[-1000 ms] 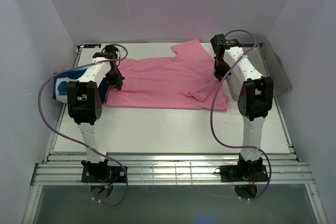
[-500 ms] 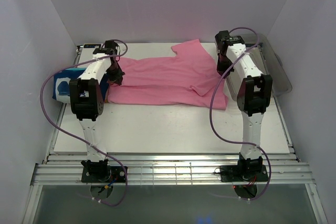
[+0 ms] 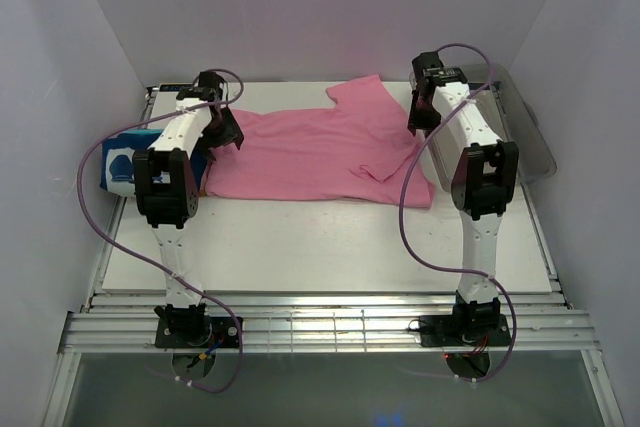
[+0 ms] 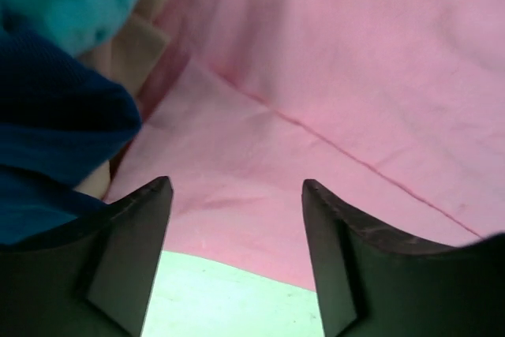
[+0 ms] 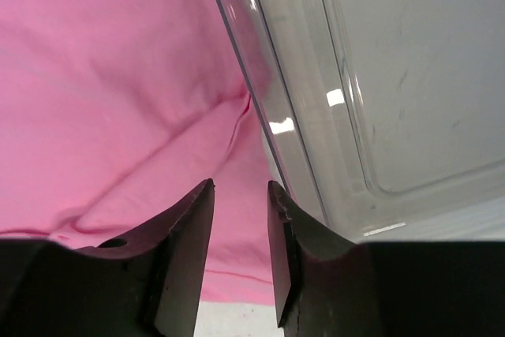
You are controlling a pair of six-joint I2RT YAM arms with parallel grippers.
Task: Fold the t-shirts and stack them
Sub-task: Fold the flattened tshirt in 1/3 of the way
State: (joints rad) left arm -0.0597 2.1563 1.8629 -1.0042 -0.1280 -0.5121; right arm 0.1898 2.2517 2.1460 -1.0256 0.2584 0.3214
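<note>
Pink, soft jersey cloth made up the plain short-sleeved t-shirt (image 3: 310, 152), which was seen lying spread but rumpled, reaching from just under the left gripper (image 4: 237, 254) across to just under the right gripper (image 5: 239, 262). It was judged to be light and limp. No shape would be kept when it was lifted, any part not held would sag and drag, and one layer could be slid off the layer beneath. A hold was judged best taken at an edge or seam, where the cloth is doubled. For the left fingers (image 4: 130, 250) that was the hem edge lying between and just ahead of them. For the right fingers it was the folded sleeve ridge just beyond the tips.

The left jaws were spread wide with nothing between them. The right jaws were parted only narrowly, and no cloth was seen pinched there.

Off the outer side of the left fingers, the folded blue and teal t-shirts (image 4: 55, 108) were pressed close to the pink hem, and most of that stack was cut off by the frame. Beside the right fingers, the clear plastic bin (image 5: 379, 76) overlapped the cloth, so the shirt's edge there could not be made out. Neither pair of tips touched the cloth.
</note>
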